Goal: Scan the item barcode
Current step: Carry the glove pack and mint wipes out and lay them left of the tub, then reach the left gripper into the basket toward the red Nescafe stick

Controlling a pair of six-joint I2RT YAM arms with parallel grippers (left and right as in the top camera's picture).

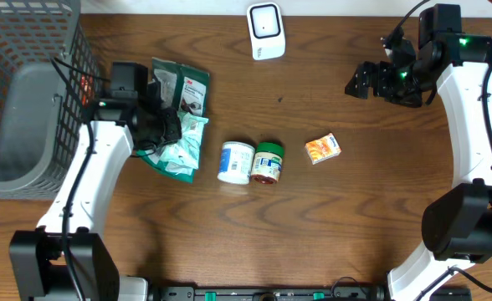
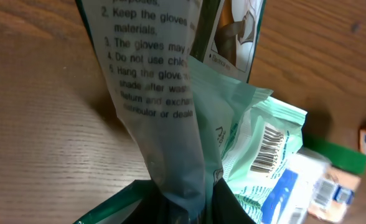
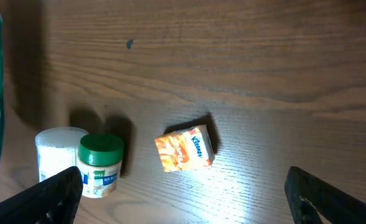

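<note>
**Left pincer clamped on glove packet**

Only the left wrist view shows the left gripper (image 2: 182, 202) pinched shut on the glove packet (image 2: 158, 93), with a barcode (image 2: 269, 149) on the mint wipes pack (image 2: 258, 118) behind it. Overhead, the packet sits left of centre, its long axis running from the fingers toward the far edge. Farther right, the right gripper (image 1: 361, 81) hangs wide open, holding nothing.

A basket (image 1: 28, 92) sits at the left edge of the tabletop (image 1: 313, 234). Just right of it lies a glove packet (image 1: 183, 88), overlapping a wipes pack (image 1: 179, 152) nearer the front, with the left gripper (image 1: 164, 124) over both. A tub (image 1: 236, 161) and a jar (image 1: 268, 161) sit touching at the centre, with a box (image 1: 322, 148) to their right. The scanner (image 1: 266, 31) stands at the far edge, and the right gripper (image 1: 371, 81) hangs at the far right.
</note>
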